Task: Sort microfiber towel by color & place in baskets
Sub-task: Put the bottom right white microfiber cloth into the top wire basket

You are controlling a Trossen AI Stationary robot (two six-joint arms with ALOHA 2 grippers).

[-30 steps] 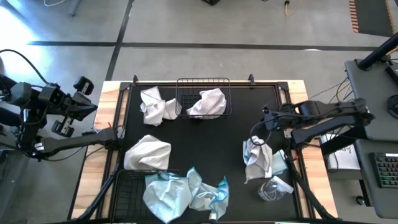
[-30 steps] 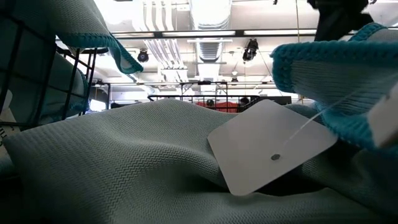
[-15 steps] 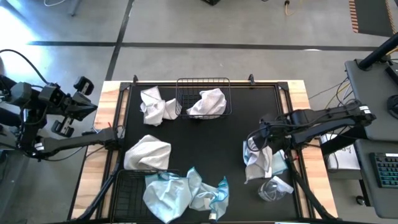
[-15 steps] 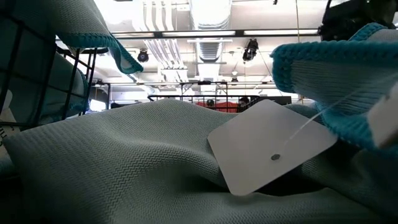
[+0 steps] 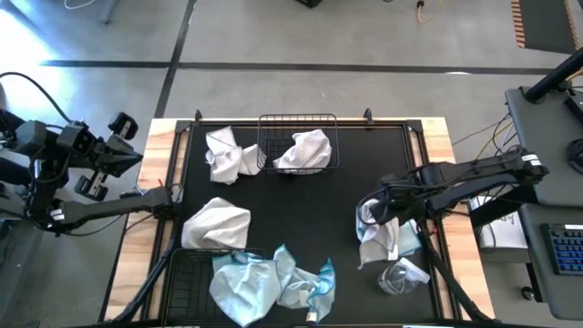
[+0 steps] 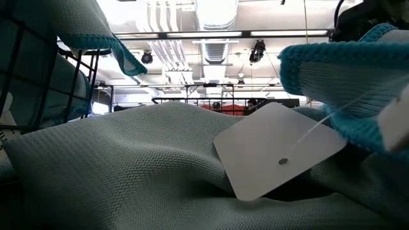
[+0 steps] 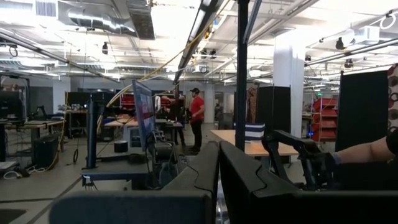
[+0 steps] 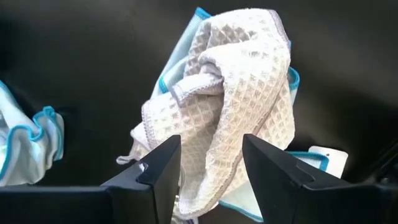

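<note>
grey concrete floor point(image 5: 301, 41), ceiling ducts point(image 6: 214, 16), desks point(image 7: 249, 140)

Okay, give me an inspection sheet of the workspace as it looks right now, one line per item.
Surface: black mat on a wooden table.
Job's things: far basket holds one white towel; two more white towels lie on the mat; light blue towels spill from the near basket; a white waffle towel lies on a blue one at the right.
Clutter: clear plastic wrapper; white tag.
Grippers: right gripper open, over the white waffle towel; left gripper parked off the table's left edge, shut.
Cables: black cable looping by the left arm.
Surroundings: concrete floor; people in the room behind.
</note>
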